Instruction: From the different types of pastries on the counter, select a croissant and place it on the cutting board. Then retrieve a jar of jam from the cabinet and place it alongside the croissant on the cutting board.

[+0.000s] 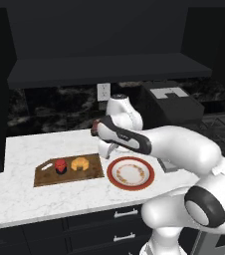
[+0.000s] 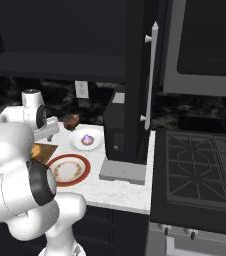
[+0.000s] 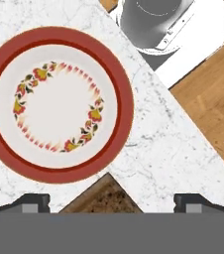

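Pincer (image 3: 112,201): fingertips (image 3: 32,202) spread to full width at bottom of hand view, nothing between them, nothing held. Directly beneath: corner of dark brown cutting board (image 3: 104,198), resting on tabletop (image 3: 168,149).

Red-rimmed plate (image 3: 58,104): round, floral ring inside, bare, just beyond the board corner. Seen from left base camera just right of cutting board (image 1: 45,178).

Cutting board: brown wood, flat on tabletop. Croissant (image 1: 80,164) on its right half; jar of jam (image 1: 60,166) on same board, just left of croissant, close beside it, upright. Contact between the two not discernible.

Cupcake (image 2: 87,139): purple-frosted, on a small white plate (image 2: 77,145), behind the red-rimmed plate, from right base camera.

Step in hand, by judgement: both placements look complete, pincer released and clear of the board. Next move calls only for lifting away without brushing jar or croissant; nothing further to fetch.
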Robot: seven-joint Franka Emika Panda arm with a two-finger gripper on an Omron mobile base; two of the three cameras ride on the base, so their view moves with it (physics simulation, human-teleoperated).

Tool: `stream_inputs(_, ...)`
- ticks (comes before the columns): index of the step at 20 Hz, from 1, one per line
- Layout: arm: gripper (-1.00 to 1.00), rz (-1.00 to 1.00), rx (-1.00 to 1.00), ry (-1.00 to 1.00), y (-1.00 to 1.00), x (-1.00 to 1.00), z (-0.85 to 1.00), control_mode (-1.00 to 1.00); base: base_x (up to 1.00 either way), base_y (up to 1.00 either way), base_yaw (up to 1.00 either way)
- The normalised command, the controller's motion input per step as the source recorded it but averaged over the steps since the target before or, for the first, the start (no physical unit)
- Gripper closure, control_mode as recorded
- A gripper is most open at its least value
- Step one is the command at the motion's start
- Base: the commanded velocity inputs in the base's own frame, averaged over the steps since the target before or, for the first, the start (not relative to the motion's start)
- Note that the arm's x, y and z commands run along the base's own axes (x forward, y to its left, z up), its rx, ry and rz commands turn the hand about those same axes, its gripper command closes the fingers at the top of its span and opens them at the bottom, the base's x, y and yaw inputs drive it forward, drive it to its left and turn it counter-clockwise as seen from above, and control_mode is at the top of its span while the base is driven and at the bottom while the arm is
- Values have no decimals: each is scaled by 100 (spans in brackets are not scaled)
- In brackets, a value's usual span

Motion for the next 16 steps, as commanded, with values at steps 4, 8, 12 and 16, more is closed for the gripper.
stream_inputs(4, -100, 10, 2, -1, -7, -53, 52, -100, 0, 0, 0)
stream_inputs(8, -100, 7, 0, 0, 0, -43, 50, -100, 0, 0, 0)
stream_inputs(12, -100, 10, 4, 0, -1, -55, 30, -100, 0, 0, 0)
stream_inputs(16, -100, 11, 9, 0, -9, -72, 10, -100, 0, 0, 0)
